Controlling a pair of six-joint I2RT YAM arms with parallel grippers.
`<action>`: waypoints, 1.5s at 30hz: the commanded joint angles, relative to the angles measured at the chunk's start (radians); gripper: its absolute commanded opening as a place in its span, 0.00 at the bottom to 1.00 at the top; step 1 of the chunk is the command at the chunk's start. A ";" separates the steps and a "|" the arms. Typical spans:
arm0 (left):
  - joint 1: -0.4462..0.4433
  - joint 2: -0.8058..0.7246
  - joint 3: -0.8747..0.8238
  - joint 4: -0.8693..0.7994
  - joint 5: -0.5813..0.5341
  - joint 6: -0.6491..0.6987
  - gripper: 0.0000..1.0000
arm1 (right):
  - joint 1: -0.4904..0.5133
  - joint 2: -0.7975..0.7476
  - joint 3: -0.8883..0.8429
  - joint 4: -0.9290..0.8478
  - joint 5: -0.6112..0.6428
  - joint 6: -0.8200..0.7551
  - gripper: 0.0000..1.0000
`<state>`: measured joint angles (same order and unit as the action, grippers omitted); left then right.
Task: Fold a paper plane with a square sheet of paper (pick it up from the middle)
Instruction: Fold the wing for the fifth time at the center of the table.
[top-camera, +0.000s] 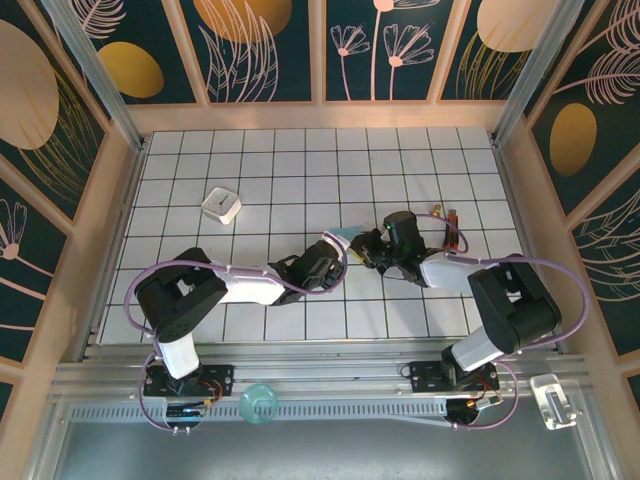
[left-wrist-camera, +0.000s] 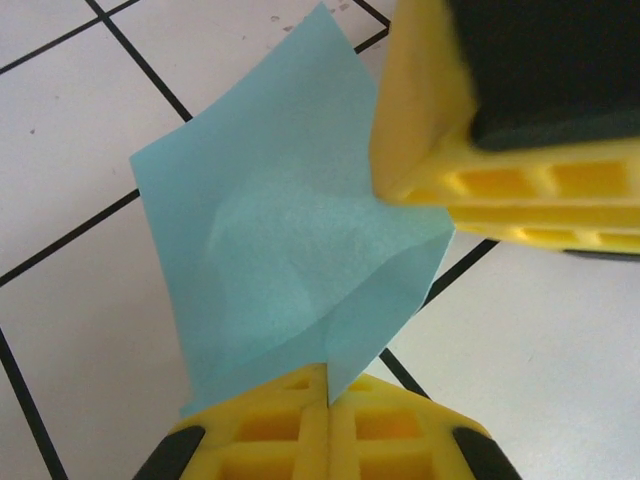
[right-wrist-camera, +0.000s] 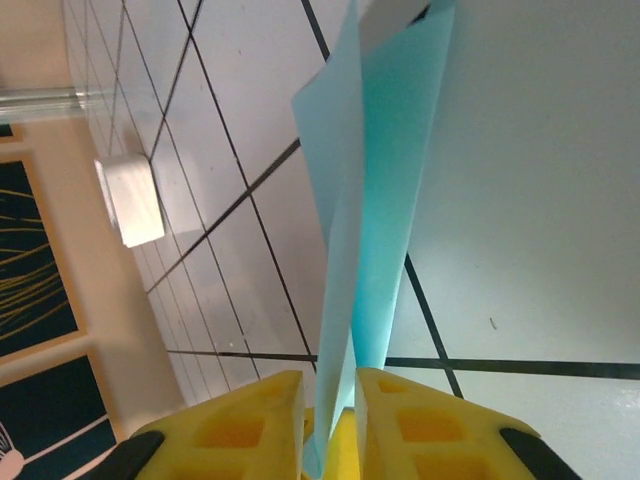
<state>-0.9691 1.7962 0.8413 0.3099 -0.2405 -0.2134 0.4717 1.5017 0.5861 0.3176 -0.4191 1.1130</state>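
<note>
Top view: bright, even, diffuse light from overhead. Desk (top-camera: 400, 160) tiles read near white, with no hard glare. Soft, short shadows lie under both arms. Side walls lean outward toward the corners, which is wide-lens distortion. Focus holds across the frame.

Right wrist view: square sheet of paper (right-wrist-camera: 370, 200) sits very close to the lens, its edges soft. One face is pale, the other a deeper, shaded cyan. Right gripper (right-wrist-camera: 330, 400) tips fuzzy. Desk looks grey-blue with a dull sheen. White block (right-wrist-camera: 132, 200) blurred.

Left wrist view: paper fairly crisp, with a paler patch mid-sheet. Left gripper (left-wrist-camera: 328, 385) and the right gripper's finger (left-wrist-camera: 430, 150) are out of focus. Grid lines slightly soft.
</note>
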 joint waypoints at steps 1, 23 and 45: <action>-0.002 -0.024 -0.017 0.011 0.032 -0.069 0.02 | -0.024 -0.088 -0.015 -0.060 0.022 -0.059 0.25; -0.003 -0.046 -0.065 0.050 0.125 -0.154 0.03 | -0.053 -0.061 0.023 -0.134 -0.014 -0.302 0.43; -0.003 -0.077 -0.132 0.075 0.147 -0.112 0.02 | -0.062 0.205 0.175 -0.105 0.041 -0.320 0.12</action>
<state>-0.9691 1.7386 0.7280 0.3637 -0.1108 -0.3435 0.4091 1.6897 0.7223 0.2493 -0.4141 0.8162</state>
